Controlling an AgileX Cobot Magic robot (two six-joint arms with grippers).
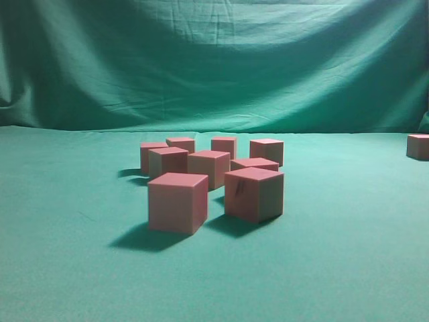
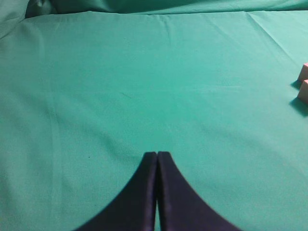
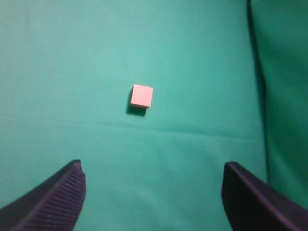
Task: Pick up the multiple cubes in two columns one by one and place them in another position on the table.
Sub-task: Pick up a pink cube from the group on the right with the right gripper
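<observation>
- right gripper point(image 3: 153, 175): jaws spread wide, nothing between them, hanging over bare cloth; ribbed inner face shows on the left finger point(image 3: 57, 197)
- single cube point(image 3: 142, 96) ahead of the right gripper, well apart from the fingertips, sitting flat on the table point(image 3: 202, 144), pink top, small dark shadow on its near-left side
- same lone cube seems to be the one at the far right edge in the exterior view point(image 1: 418, 146), well apart from the group
- left gripper point(image 2: 157, 155): jaws pressed together, tips touching, holding nothing, over bare green cloth
- two cubes just clip the right edge of the left wrist view point(image 2: 303, 90), one behind the other, mostly cut off
- main group of cubes point(image 1: 209, 168): nine in the exterior view, mid-table, in two rough columns running away from the camera
- front left cube point(image 1: 177, 202) and front right cube point(image 1: 253, 194) biggest in view, apart by a gap; the right one turned slightly, small dark mark on its front face
- cubes all alike: reddish-pink tops, tan-pink sides, plain
- rear cubes close together, some overlapping in view; cannot tell if touching
- open room: wide bare table left of the group, in front of it, and between group and lone cube
- backdrop cloth point(image 1: 214, 60) drapes down at the table's far edge; a fold of it runs down the right side of the right wrist view point(image 3: 284, 96)
</observation>
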